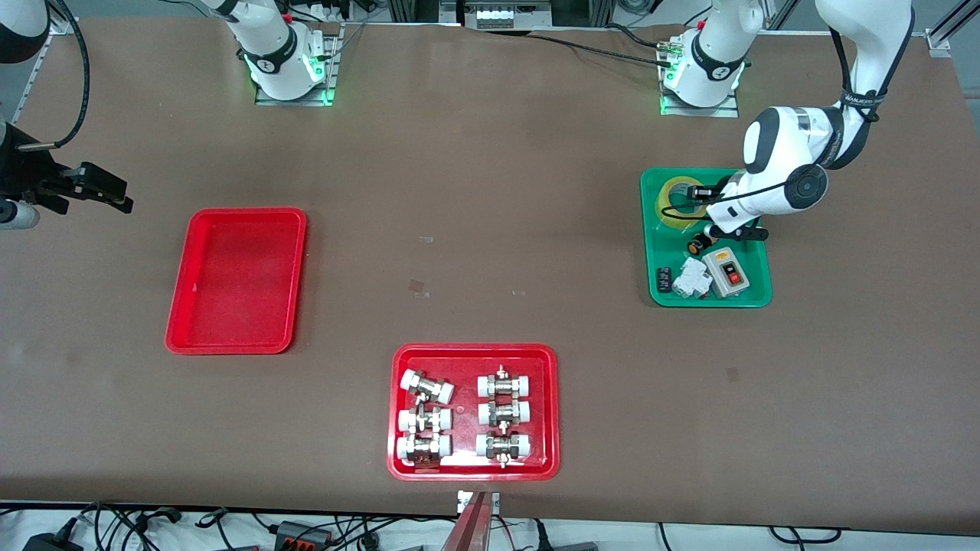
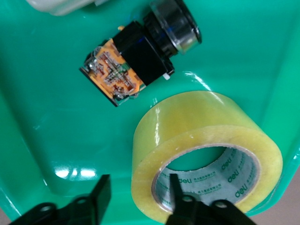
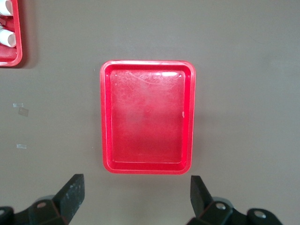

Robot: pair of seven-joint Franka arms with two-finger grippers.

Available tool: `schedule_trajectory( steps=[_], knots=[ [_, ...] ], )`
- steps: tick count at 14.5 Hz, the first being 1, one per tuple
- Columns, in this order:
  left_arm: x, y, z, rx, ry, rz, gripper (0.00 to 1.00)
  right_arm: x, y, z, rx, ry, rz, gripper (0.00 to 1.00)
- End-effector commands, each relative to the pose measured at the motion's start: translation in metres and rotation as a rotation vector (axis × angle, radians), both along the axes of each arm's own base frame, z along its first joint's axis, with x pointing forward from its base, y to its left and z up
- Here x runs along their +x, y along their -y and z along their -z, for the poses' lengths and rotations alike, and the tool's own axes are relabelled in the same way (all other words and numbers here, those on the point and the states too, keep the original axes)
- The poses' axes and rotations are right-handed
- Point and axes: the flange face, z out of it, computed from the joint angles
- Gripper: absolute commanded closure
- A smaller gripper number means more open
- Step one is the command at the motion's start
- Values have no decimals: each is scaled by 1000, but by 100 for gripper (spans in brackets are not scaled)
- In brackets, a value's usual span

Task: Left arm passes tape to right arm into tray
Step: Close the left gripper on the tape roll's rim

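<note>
Brown tabletop fills your front view, with the plain red tray (image 1: pixel 236 282) lying empty at the middle left of the frame, toward the right arm's end of the table. At the bottom centre you see a second red tray (image 1: pixel 474 411) holding metal pipe fittings (image 1: pixel 462 416). At the right of the frame sits the green tray (image 1: pixel 706 239), and the tape (image 1: pixel 677 201) lies in its upper part, with a small black-and-orange part (image 1: pixel 697 246) just beside it.

Your left gripper (image 2: pixel 140 197) is down in the green tray with its jaws spread: one finger (image 2: pixel 180 194) stands inside the roll's white core, the other outside the yellow wall, so the wall sits between them, not yet pinched.

Your right gripper (image 3: pixel 136 192) waits in the air at the left edge of the front frame, jaws spread wide and holding nothing; its wrist view looks down on the empty tray.
</note>
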Motion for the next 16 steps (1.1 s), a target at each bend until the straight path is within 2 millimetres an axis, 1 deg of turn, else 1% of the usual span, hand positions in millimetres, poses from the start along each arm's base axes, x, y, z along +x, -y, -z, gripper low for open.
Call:
schedule_trajectory(
  steps=[1, 3, 5, 7, 9, 11, 12, 13, 14, 15, 16],
  knots=[
    [4, 0, -4, -14, 8, -19, 87, -2, 1, -2, -5, 7, 3, 0],
    [7, 0, -6, -18, 16, -12, 92, -2, 1, -2, -5, 7, 2, 0],
    [10, 1, -10, -31, 19, 18, 99, -2, 1, -2, -5, 5, 2, 0],
    [33, 2, -32, -58, 20, 62, 99, -2, 1, -2, -5, 4, 2, 0],
    [60, 5, -65, -70, -3, 70, 99, -2, 1, -2, -5, 2, 2, 0],
    [86, 8, -105, -97, -39, 109, 99, -3, 0, -2, -3, -1, 2, 0],
    [96, 13, -122, -106, -42, 119, 100, -2, 0, -2, -3, 2, 3, 0],
    [105, 22, -141, -128, -38, 116, 100, -3, 0, -3, 1, 3, 4, 0],
    [114, 39, -160, -169, -44, 118, 100, -2, -1, -2, 12, 3, 7, 0],
    [119, 51, -173, -236, -62, 90, 100, 2, -6, 8, 29, -10, 3, 0],
    [124, 64, -188, -310, -69, 38, 100, 7, -24, 12, 31, -27, -30, 0]
  ],
)
